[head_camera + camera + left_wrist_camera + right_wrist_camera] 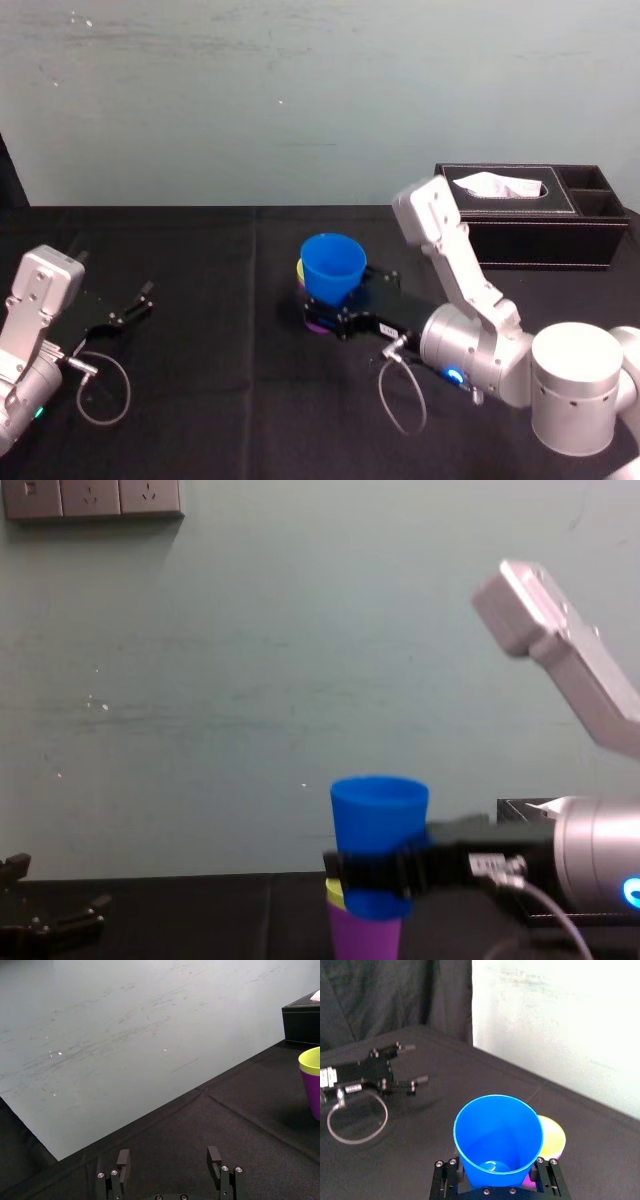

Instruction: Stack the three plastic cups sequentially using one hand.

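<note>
R black gripper (338,292) pinched the blue tapered plastic cup (333,268), upright, just beside yellow-green plastic cup (551,1137) nested in purple plastic cup (365,935). L black gripper (169,1158) parked far left, fingers spread.

- Left of the right hand (338,300), bare surface (220,340) lies open as far as the parked left hand (135,300).
- Beyond it to the right, the tissue box (540,235) blocks.
- Just beside its blue cup (333,265), the yellow-green cup (552,1137) stands in the purple cup (365,938).

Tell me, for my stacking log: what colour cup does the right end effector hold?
The cup is blue, clearest in the right wrist view.
</note>
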